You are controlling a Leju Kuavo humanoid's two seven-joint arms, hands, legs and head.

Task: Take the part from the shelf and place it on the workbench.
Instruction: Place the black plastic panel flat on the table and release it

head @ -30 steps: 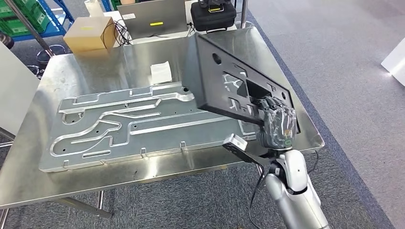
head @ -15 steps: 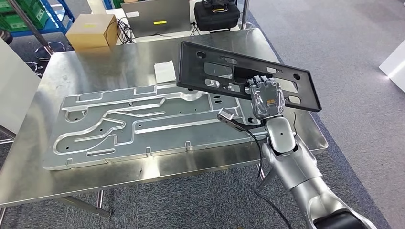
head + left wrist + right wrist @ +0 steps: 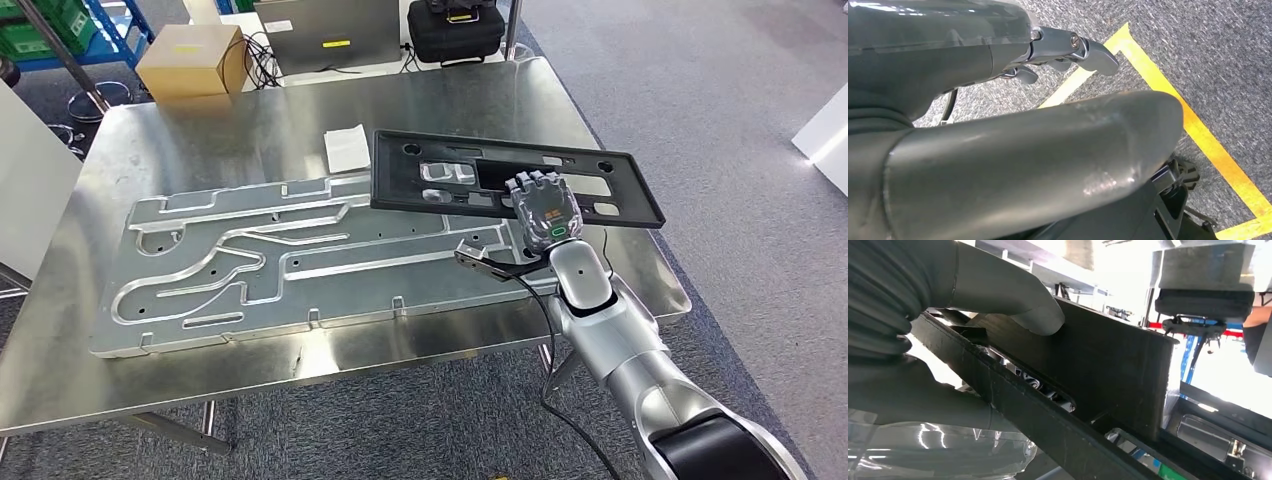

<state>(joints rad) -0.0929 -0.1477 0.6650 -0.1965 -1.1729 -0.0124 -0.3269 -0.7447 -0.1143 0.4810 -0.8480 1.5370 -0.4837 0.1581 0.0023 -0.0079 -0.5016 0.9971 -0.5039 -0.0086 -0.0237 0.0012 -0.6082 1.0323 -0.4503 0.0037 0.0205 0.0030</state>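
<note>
Your right hand (image 3: 541,208) is grasping the black part (image 3: 480,180) by its near edge, over the workbench (image 3: 250,350); cardboard box (image 3: 190,58) beyond, contents unseen, labels unreadable.

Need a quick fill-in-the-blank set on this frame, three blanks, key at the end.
1. The black part is held by the robot's ____ hand.
2. The long grooved plate lying on the workbench is made of ____.
3. The box beyond the workbench's far edge is made of ____.

Missing words: right; metal; cardboard
</note>
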